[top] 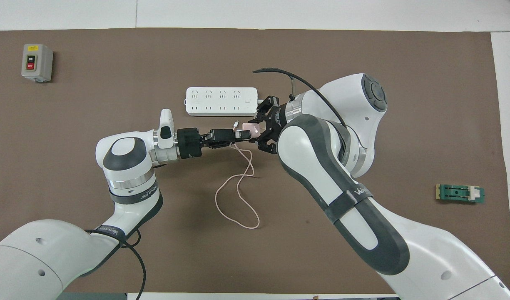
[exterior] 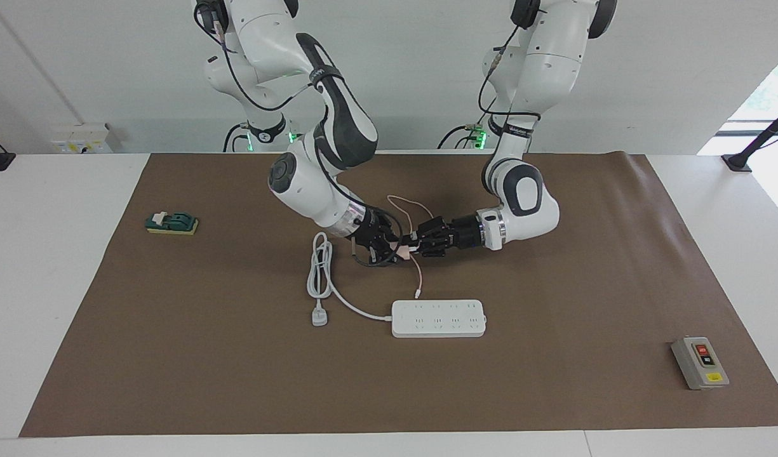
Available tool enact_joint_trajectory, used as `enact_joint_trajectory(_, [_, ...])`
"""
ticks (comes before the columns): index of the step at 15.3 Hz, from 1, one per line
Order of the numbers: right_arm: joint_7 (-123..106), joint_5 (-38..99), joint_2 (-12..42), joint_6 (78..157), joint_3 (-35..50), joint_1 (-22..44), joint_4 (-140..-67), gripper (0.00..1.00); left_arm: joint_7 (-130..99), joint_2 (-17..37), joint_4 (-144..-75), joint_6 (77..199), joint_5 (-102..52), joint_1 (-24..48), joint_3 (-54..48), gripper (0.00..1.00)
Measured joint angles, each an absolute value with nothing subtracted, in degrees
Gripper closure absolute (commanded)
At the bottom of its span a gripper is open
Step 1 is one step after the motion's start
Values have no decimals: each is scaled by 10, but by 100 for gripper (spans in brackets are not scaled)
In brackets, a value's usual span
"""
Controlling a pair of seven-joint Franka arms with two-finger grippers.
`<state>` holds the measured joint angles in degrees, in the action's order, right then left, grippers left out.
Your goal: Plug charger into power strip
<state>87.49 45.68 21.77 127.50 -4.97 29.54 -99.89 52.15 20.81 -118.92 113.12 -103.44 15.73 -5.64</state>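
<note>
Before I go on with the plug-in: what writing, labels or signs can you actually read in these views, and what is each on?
"ON" and "OFF": seemingly on the two buttons of the grey switch box, only faintly legible.
Yellow label on the same switch box: too small to read.
Band lettering on the left arm and right arm: a brand mark, too blurred to spell out.
Power strip, charger, green block: no readable text.

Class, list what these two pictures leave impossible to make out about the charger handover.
- Charger prongs: both views, hidden by the two pincers.
- Which pincer grips it, left pincer or right pincer: fingers overlap in both views.
- Power strip cord join: overhead view, covered by the right arm.
</note>
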Motion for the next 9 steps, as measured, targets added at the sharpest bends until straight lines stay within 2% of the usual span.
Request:
enact_joint_trajectory(4, [875, 457, 220, 1276, -50, 296, -999, 100, 525, 211, -1188, 1131, -1033, 157, -56, 100])
enact_joint_trajectory(5, [875, 457, 220, 1278, -49, 296, -998, 54, 525, 211, -1186, 1131, -1033, 157, -55, 100])
enact_joint_trajectory(6, [875, 457, 220, 1281, -49, 296, -996, 2, 526, 210, -1184, 1131, -1030, 156, -55, 100])
enact_joint_trajectory(9, [875, 457, 220, 1282, -49, 296, -994, 0, 524, 203, -1179, 1132, -1025, 153, -50, 100])
